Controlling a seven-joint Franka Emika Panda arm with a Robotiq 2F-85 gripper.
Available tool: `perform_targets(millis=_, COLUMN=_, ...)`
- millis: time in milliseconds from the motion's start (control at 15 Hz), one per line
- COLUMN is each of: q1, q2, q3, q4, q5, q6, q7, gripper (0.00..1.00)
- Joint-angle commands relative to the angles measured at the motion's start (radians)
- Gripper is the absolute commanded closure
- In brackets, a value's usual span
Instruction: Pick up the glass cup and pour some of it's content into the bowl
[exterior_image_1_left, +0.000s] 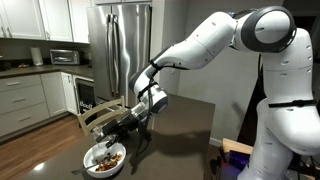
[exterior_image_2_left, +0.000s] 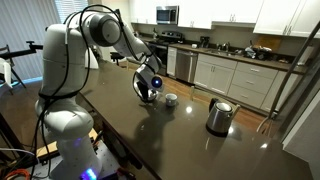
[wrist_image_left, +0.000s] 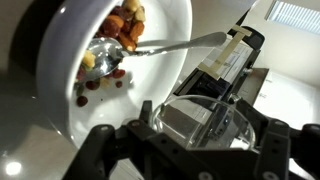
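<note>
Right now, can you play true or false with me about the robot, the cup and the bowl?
1. The gripper holds the glass cup. True.
2. A spoon lies in the white bowl. True.
3. The bowl is empty. False: it holds food bits as well as the spoon.
4. The kettle sits in the gripper. False: the steel kettle stands on the table, apart from the gripper.
</note>
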Motion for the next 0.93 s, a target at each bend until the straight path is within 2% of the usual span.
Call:
perform_targets(millis=0, q1=-0.015, q2=-0.028, q3=0.005, q4=-0.004, q5=-0.033, q6=0.006, q7=0.056, gripper=0.41)
perform_targets(millis=733, q1=-0.055, q2=-0.075, q3=-0.003, q4=-0.017, q5=-0.215, q6=-0.048, q7=0.383, gripper=0.41)
perform_targets(millis=800, q1=-0.057, q2=-0.079, q3=-0.002, q4=-0.018, q5=-0.213, q6=-0.044, q7=0.382, gripper=0.41)
perform_targets(millis=867, q1=-0.050, q2=-0.041, q3=0.004, q4=0.001, q5=-0.190, q6=-0.018, q7=0.336, gripper=0.16)
